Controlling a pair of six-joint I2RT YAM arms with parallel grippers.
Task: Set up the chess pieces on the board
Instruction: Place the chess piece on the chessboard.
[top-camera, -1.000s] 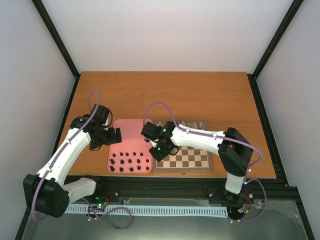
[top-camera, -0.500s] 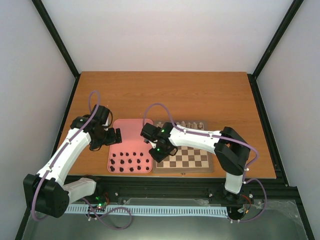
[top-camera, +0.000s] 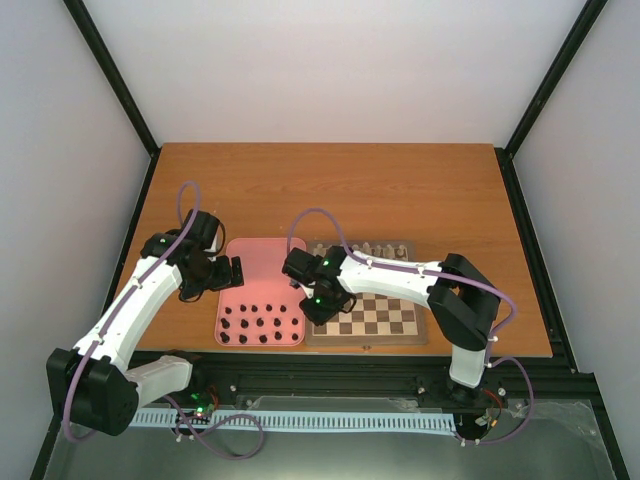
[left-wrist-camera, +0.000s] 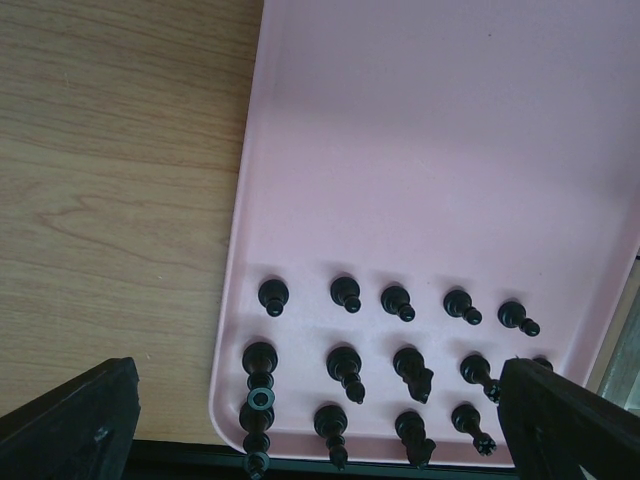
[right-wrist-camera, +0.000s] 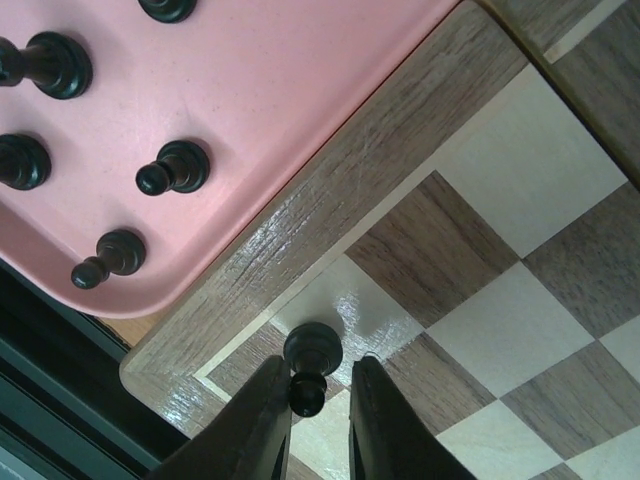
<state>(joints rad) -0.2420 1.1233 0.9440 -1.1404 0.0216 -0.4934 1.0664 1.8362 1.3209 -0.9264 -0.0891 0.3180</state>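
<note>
dark pawn upright on light sq next to corner sq, jaws flanking it

right gripper (right-wrist-camera: 316, 370) sits right over the dark pawn (right-wrist-camera: 312, 350), standing on the board (right-wrist-camera: 300, 240) by the tray-side corner. jaws hug its head, can't tell if pinching or let go. exit looks straight up. left gripper (left-wrist-camera: 315, 378) spread wide, empty, over pink tray (left-wrist-camera: 420, 120) w/ dark pieces (left-wrist-camera: 345, 292).

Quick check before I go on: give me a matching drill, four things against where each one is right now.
Things:
1. pawn at the right tool
2. cream pieces
3. other dark pieces
4. left tool

Places:
A. in rows on the tray
B. open, above the tray's edge
C. far edge of the board
D. on the board, near its corner by the tray

Pairs: 1-D, 2-C, 3-A, 4-B
</note>
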